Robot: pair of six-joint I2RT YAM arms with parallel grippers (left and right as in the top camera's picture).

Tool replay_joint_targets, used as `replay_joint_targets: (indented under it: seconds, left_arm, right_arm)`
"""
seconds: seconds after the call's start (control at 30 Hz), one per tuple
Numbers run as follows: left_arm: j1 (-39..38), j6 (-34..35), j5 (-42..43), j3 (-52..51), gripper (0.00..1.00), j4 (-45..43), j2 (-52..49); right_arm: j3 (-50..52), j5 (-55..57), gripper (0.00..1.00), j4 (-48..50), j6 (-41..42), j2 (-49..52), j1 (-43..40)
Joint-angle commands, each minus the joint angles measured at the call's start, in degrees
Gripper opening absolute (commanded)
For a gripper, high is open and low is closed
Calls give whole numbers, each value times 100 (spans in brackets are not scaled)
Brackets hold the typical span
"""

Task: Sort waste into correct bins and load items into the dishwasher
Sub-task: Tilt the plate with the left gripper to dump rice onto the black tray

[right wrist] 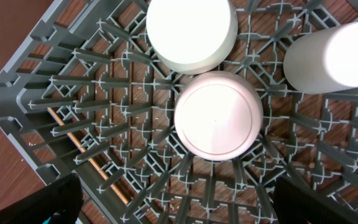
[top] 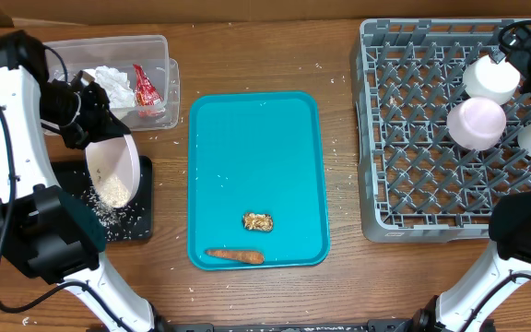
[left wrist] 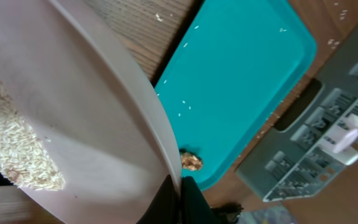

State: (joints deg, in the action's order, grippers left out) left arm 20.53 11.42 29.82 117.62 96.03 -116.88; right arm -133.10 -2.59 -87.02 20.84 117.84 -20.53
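Observation:
My left gripper (top: 98,129) is shut on the rim of a pale bowl (top: 113,169), held tilted over the black bin (top: 141,226), with rice piled at its low end. In the left wrist view the bowl (left wrist: 86,143) fills the left and the fingers (left wrist: 180,199) pinch its edge. The teal tray (top: 256,166) holds a gold wrapper (top: 257,221) and a carrot (top: 235,255). My right gripper (right wrist: 179,199) is open above the grey dish rack (top: 413,166), over an upturned pink cup (right wrist: 216,114).
A clear bin (top: 159,88) at the back left holds crumpled white paper and a red wrapper. Rice grains lie scattered on the black bin and table. Two white cups (top: 489,78) stand upturned in the rack near the pink cup (top: 476,123).

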Motion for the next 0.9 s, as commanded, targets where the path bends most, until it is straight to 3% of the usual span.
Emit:
replay_joint_targets:
  seconds: [0.0, 0.3, 0.87]
  left_arm:
    - [195, -291, 468, -15, 4, 13, 149]
    - [680, -678, 1246, -26, 4, 81, 149]
    - [828, -673, 1851, -48, 4, 81, 149]
  right_arm:
    - [-101, -9, 100, 15, 22, -136, 17]
    - [-101, -9, 100, 17, 24, -136, 17]
    - [-101, -9, 100, 17, 22, -136, 17]
